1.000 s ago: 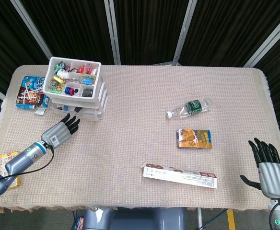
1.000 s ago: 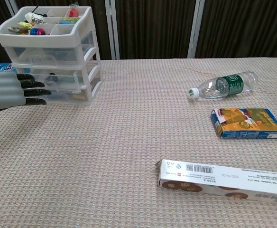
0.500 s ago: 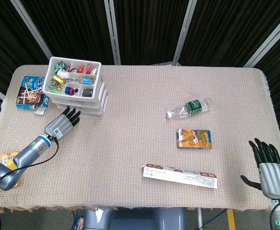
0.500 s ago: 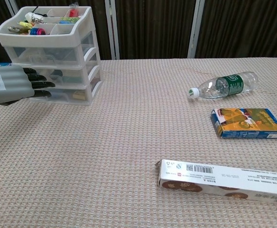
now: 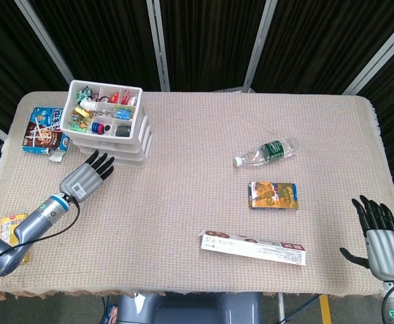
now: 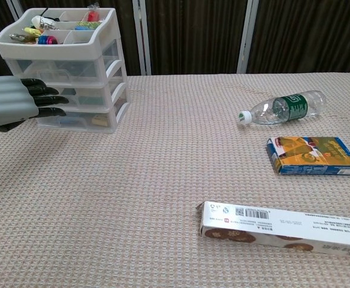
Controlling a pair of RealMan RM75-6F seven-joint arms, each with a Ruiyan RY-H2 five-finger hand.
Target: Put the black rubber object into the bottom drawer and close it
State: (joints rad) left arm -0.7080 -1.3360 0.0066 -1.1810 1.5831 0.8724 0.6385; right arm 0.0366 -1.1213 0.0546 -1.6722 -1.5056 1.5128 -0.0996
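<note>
In the upper left of the head view, the left hand [image 5: 83, 178] sits just below the drawer unit [image 5: 108, 128], its empty fingers [image 6: 46, 101] straight and apart, pointing at the bottom drawer [image 6: 82, 119]. I cannot pick out the black rubber object. The right hand [image 5: 381, 236], open, lies well apart at lower right.

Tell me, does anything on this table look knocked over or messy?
Only the plastic bottle stands out: it lies on its side at the right of the table. Nothing looks spilled. The drawer unit stands upright, drawers pushed in.
</note>
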